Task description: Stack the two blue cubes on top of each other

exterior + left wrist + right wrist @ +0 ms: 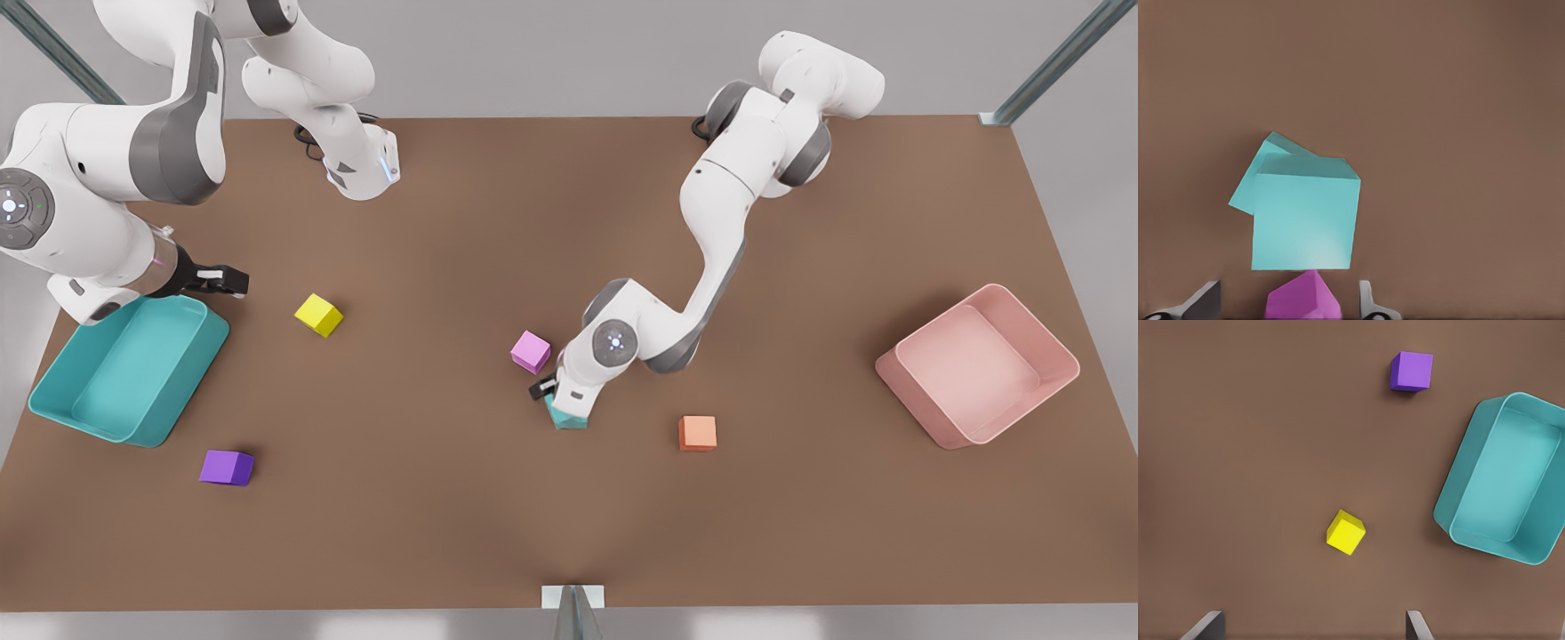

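The left arm is bent down low over the middle of the brown surface (569, 533), elbow folded, with the left tool (558, 400) pointed straight down at the stack. In the left wrist view the fingers (1368, 303) are seen spread apart with nothing gripped between them. The upper blue cube (1305, 217) is sat on the lower blue cube (1248, 187), twisted a bit so their edges aren't lined up and a corner of the lower one pokes out. Both are plain cubes, so no long axis can be picked out. In the front view the stack (569, 418) is partly hidden by the tool. The pink cube (531, 352) is found just beside it, and the orange cube (698, 433) near it toward the front view's right.

The right arm is parked at the front view's left, the right tool (227, 280) held above the brown surface beside the teal bin (62, 400), fingers (1205, 625) wide open and empty. The yellow cube (1345, 532) and the purple cube (1411, 371) are seen below it.
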You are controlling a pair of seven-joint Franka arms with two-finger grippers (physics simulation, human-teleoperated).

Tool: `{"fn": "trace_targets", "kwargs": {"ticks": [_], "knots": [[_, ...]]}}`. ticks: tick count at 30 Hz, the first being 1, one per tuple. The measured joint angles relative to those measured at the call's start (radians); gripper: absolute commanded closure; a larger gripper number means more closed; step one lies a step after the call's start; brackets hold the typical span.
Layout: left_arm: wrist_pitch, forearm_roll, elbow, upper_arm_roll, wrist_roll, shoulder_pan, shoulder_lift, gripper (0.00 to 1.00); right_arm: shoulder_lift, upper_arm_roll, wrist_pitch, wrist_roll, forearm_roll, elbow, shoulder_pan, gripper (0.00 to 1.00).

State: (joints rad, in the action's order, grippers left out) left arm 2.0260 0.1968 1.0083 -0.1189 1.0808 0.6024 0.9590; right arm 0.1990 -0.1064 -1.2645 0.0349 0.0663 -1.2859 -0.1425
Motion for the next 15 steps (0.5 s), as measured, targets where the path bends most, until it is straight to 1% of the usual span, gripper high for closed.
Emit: {"fn": "trace_targets", "kwargs": {"ticks": [1, 2, 3, 6, 8, 9, 11, 12, 15], "knots": [[-0.028, 0.001, 0.000, 0.000, 0.000, 0.000, -0.003, 0.00, 0.000, 0.000, 0.000, 0.000, 0.000, 0.000, 0.001, 0.00], [-0.078, -0.010, 0.000, 0.002, -0.001, -0.005, -0.045, 0.00, 0.000, 0.000, 0.000, 0.000, -0.001, 0.004, 0.001, 0.00], [-0.155, -0.030, 0.000, 0.003, -0.009, -0.038, -0.118, 0.00, 0.000, 0.000, 0.001, 0.000, -0.001, 0.006, 0.002, 0.00], [-0.399, -0.165, -0.001, 0.006, -0.106, -0.245, -0.318, 0.00, 0.000, -0.001, 0.002, 0.000, -0.002, 0.009, 0.000, 0.00], [-0.527, -0.229, 0.000, 0.011, -0.193, -0.378, -0.393, 0.00, 0.000, 0.000, 0.002, 0.000, -0.002, 0.009, 0.000, 0.00], [-0.579, -0.250, 0.016, 0.012, -0.234, -0.411, -0.423, 0.00, 0.000, 0.000, 0.002, 0.000, -0.002, 0.009, 0.000, 0.00], [-0.607, -0.268, 0.287, 0.007, -0.316, -0.462, -0.625, 0.00, 0.000, -0.001, 0.002, 0.000, -0.002, 0.009, 0.000, 0.00], [-0.624, -0.264, 0.329, 0.010, -0.360, -0.479, -0.673, 0.00, 0.000, -0.001, 0.002, 0.000, -0.002, 0.009, 0.000, 0.00], [-0.686, -0.233, 0.315, 0.037, -0.479, -0.495, -0.717, 0.00, 0.000, -0.001, 0.003, 0.000, -0.002, 0.012, 0.001, 0.00]]}}
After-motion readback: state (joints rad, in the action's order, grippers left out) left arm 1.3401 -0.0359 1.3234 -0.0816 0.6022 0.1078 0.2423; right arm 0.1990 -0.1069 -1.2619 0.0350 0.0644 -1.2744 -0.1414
